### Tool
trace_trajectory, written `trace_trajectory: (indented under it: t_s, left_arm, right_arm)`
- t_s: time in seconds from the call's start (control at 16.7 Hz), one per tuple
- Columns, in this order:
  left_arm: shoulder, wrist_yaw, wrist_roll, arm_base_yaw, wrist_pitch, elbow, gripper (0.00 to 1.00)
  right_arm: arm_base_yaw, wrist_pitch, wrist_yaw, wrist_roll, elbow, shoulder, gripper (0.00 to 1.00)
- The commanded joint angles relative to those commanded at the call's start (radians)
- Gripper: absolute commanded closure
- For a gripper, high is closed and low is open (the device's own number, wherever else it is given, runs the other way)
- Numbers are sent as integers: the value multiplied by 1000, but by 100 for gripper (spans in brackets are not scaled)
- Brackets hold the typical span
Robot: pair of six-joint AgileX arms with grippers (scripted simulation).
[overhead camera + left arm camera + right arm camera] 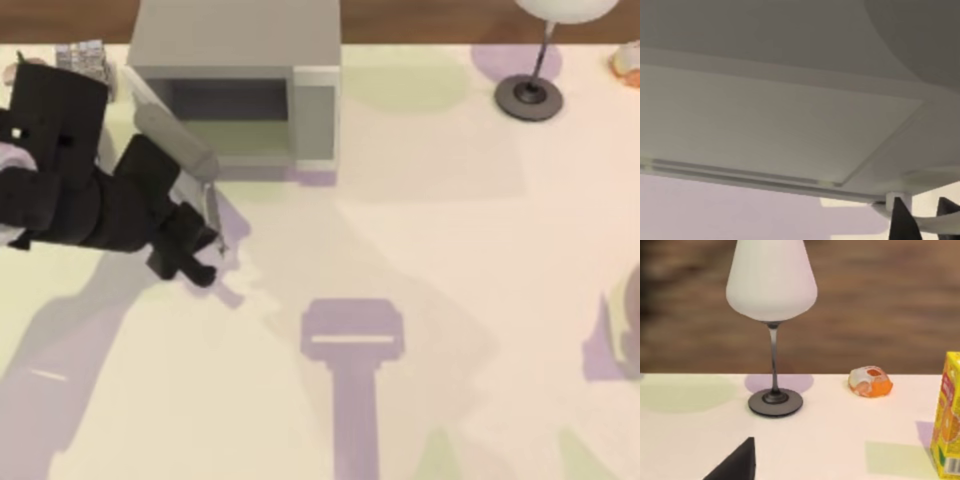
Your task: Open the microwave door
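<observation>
Far left of the top view: a small patterned cube point(82, 58) sits at the back edge of the table point(450, 250), just beside the left arm's black bulk. The left gripper point(205, 245) is in front of the microwave's left corner, at the free end of the microwave door point(172, 140), which is swung partly open, forward and slightly to the right, hinged on the microwave's left side. The door's outer edge with its thin handle bar point(211, 205) sits right at the gripper. In the left wrist view the door panel point(765, 130) fills most of the frame, and the two dark fingertips point(901, 220) stand a little apart with the light handle piece point(920, 220) between them, so the jaws look pinched on the handle. The microwave point(240, 40) stands at the back of the table, left of centre, cavity point(230, 110) exposed and open to the front, grey control panel point(316, 120) on its right side. Centre of the table is bare apart from shadows. Further right, a lamp point(530, 85) with a dark round base and white shade stands near the back edge; in the right wrist view it is upright point(772, 330). At the far right back corner, a small orange-and-white item point(870, 381) lies on the table, and a yellow juice carton point(947, 415) is upright near it. Right gripper: only one dark fingertip point(737, 465) shows in the right wrist view, cannot tell jaw state; the arm itself is out of the top view.
</observation>
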Motion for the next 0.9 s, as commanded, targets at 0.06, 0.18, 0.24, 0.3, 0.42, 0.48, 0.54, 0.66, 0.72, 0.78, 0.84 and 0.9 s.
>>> trace_trajectory:
  t_s: [0.06, 0.18, 0.24, 0.3, 0.42, 0.48, 0.54, 0.66, 0.72, 0.78, 0.84, 0.9]
  left_arm:
    - [0, 0, 0, 0, 0, 0, 100]
    - [0, 0, 0, 0, 0, 0, 100]
    - [0, 0, 0, 0, 0, 0, 100]
    - [0, 0, 0, 0, 0, 0, 100]
    - [1, 7, 0, -4, -4, -2, 100]
    - [4, 13, 12, 2, -12, -4, 100]
    - [4, 23, 30, 11, -20, -2, 100]
    - [-3, 51, 78, 32, -33, 9, 100]
    - [-5, 64, 101, 43, -42, 11, 100]
    - [-4, 74, 117, 52, -53, 10, 100]
    - [-1, 78, 126, 57, -60, 8, 100]
    - [-1, 79, 127, 57, -60, 8, 100]
  right_arm:
    - [0, 0, 0, 0, 0, 0, 0]
    - [0, 0, 0, 0, 0, 0, 0]
    - [0, 0, 0, 0, 0, 0, 0]
    - [0, 0, 0, 0, 0, 0, 0]
    - [0, 0, 0, 0, 0, 0, 0]
    - [0, 0, 0, 0, 0, 0, 0]
    - [0, 0, 0, 0, 0, 0, 0]
    - [0, 0, 0, 0, 0, 0, 0]
    - [0, 0, 0, 0, 0, 0, 0]
    - [0, 0, 0, 0, 0, 0, 0]
    - [0, 0, 0, 0, 0, 0, 0]
    - [0, 0, 0, 0, 0, 0, 0]
